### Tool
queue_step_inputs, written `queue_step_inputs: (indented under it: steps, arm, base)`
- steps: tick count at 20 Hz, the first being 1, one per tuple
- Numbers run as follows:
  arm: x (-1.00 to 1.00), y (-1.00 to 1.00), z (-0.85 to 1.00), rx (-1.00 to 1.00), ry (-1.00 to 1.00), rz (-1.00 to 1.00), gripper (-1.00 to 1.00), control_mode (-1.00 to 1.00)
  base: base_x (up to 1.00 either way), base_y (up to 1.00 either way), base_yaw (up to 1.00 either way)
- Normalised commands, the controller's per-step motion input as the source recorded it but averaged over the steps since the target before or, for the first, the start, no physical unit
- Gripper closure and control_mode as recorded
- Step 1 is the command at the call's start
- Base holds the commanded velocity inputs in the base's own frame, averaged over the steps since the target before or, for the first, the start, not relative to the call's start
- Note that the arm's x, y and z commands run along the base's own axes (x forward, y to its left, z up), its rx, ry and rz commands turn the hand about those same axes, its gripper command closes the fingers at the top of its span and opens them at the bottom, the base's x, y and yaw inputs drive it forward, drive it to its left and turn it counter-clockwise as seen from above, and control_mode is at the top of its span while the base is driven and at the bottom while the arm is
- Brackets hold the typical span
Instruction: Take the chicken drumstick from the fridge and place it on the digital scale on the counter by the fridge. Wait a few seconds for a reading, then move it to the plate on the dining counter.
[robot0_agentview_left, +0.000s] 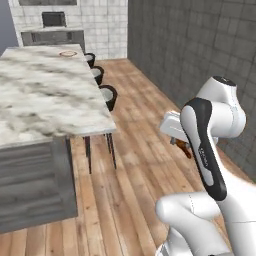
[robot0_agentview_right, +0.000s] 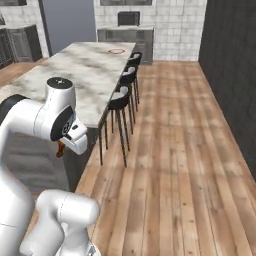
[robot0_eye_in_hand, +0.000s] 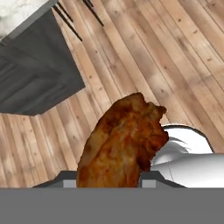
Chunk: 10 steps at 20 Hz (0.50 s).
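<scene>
- The gripper (robot0_agentview_left: 181, 145) sits behind the arm in the left base view, so its tips cannot be seen.
- Just a small brown bit of the drumstick (robot0_agentview_left: 184, 148) pokes out there.
- In the hand view the drumstick (robot0_eye_in_hand: 122, 142) sits between the gripper tips, and its lower end is cut off.
- The plate (robot0_agentview_right: 116, 51) is far off and tiny on the surface (robot0_agentview_right: 75, 75).
- The surface runs off the left edge.

The arm was folded close to its base; the gripper (robot0_agentview_left: 181, 143) (pointing downward) clamped the chicken drumstick (robot0_eye_in_hand: 120, 144).
</scene>
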Motion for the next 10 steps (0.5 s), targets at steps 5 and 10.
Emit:
queue_step_inputs:
  steps: [5,10]
  arm:
    - [0.00,0.00,0.00,0.00,0.00,0.00,1.00,1.00]
    - [0.00,0.00,0.00,0.00,0.00,0.00,1.00,1.00]
  base:
    - [1.00,-1.00,0.24]
    - [1.00,-0.99,0.36]
